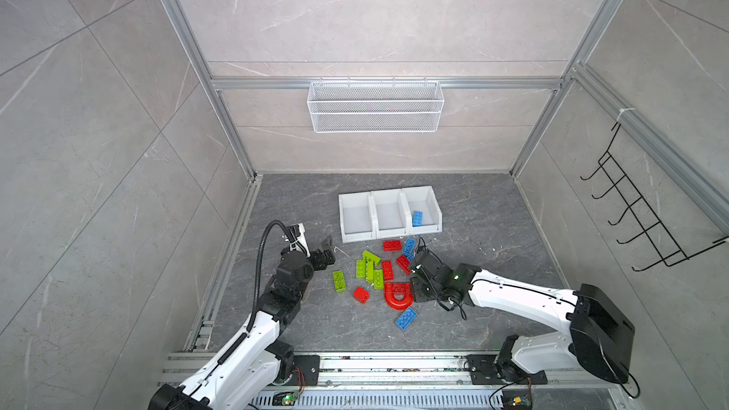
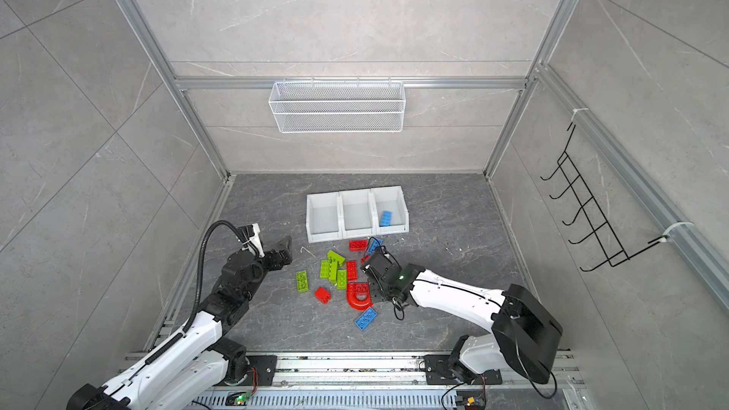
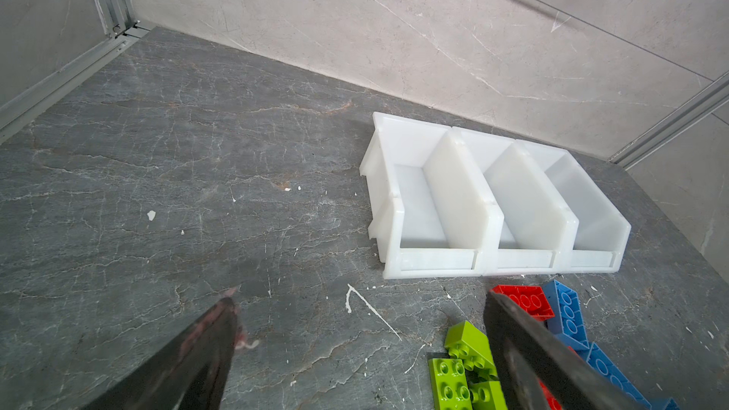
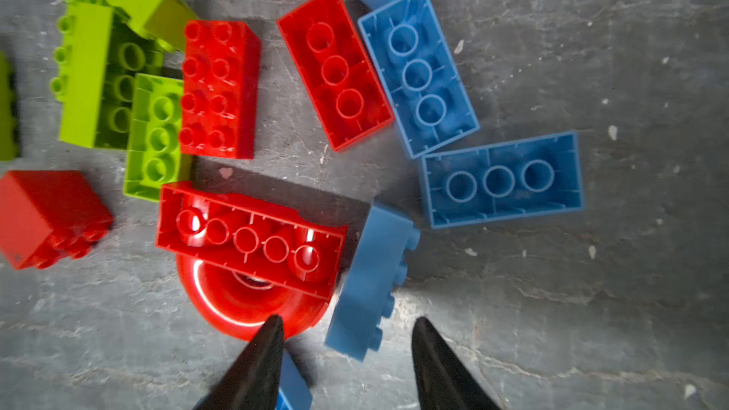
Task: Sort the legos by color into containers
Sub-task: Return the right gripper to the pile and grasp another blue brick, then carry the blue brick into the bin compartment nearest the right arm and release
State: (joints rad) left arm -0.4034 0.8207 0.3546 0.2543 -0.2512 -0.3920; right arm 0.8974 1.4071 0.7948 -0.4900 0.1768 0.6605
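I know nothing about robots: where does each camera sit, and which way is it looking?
Top views: high above the arm bases, looking down at the table; both show the left arm, right arm, legos and containers.
Left wrist: on the left arm, looking slantwise across the table at the containers; the open left fingers show.
Right wrist: on the right arm, looking steeply down at the legos; the right fingers show, a blue brick's end between them.
Shared: the red arch, in both top views and the right wrist view.
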